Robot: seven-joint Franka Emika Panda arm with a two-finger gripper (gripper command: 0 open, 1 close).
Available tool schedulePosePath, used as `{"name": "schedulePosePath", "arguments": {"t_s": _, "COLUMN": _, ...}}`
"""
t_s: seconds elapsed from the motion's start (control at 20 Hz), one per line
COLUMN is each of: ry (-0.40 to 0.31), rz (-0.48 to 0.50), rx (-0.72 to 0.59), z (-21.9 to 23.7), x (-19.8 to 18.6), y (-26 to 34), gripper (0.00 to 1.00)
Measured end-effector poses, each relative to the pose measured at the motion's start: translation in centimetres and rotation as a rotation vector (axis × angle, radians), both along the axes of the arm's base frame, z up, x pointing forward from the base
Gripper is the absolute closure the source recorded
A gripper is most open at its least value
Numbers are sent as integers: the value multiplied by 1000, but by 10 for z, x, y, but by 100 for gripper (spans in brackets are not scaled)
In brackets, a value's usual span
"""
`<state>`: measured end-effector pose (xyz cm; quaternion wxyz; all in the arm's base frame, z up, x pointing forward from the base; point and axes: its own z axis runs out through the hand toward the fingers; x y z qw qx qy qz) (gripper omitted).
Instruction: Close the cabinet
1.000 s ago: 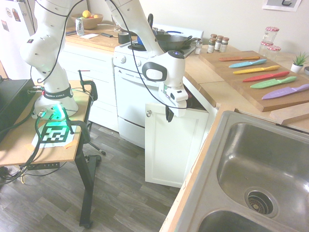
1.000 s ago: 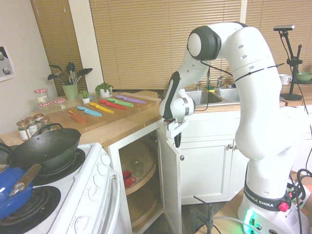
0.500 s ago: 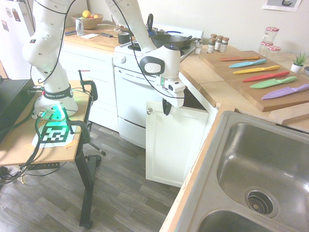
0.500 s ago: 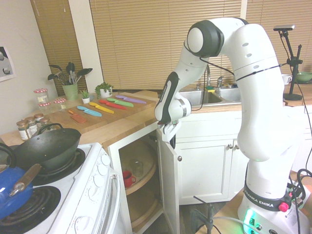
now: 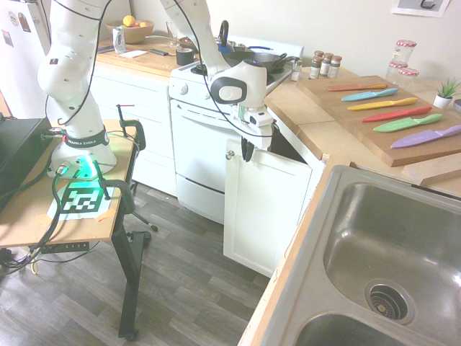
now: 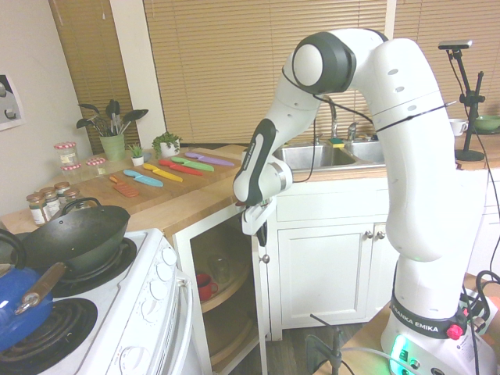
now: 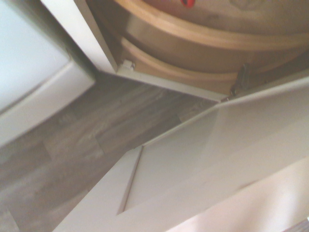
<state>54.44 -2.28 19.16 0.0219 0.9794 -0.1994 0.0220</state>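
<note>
Cab. door (image 5: 265, 209) part open, claw (image 5: 247, 153) shut nr. knob (image 5: 230, 155)

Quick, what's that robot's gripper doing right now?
Gripper: closed, holding nothing, its fingers at the top edge of the cabinet door.

Left of the stove (image 6: 148, 285), seen from the second exterior view, a pale wall (image 6: 31, 117) rises. Tan blinds (image 6: 266, 70) cover the windows beyond the stove. Grey wood-look floor (image 5: 187, 288) lies in front of the stove; a wooden worktop (image 5: 310, 119) runs beside it.
</note>
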Motion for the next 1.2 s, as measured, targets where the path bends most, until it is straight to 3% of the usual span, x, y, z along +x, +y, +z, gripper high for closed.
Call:
{"name": "schedulePosePath", "arguments": {"t_s": 0.5, "ry": -22, "rz": -73, "rx": -5, "z": 52, "x": 45, "y": 79, "gripper": 100}}
{"name": "schedulePosePath", "arguments": {"t_s": 0.9, "ry": -5, "rz": -101, "rx": -4, "z": 61, "x": 76, "y": 120, "gripper": 100}}
{"name": "schedulePosePath", "arguments": {"t_s": 1.05, "ry": -17, "rz": -113, "rx": 7, "z": 71, "x": 76, "y": 116, "gripper": 100}}
{"name": "schedulePosePath", "arguments": {"t_s": 1.2, "ry": -31, "rz": -147, "rx": 36, "z": 80, "x": 55, "y": 73, "gripper": 100}}
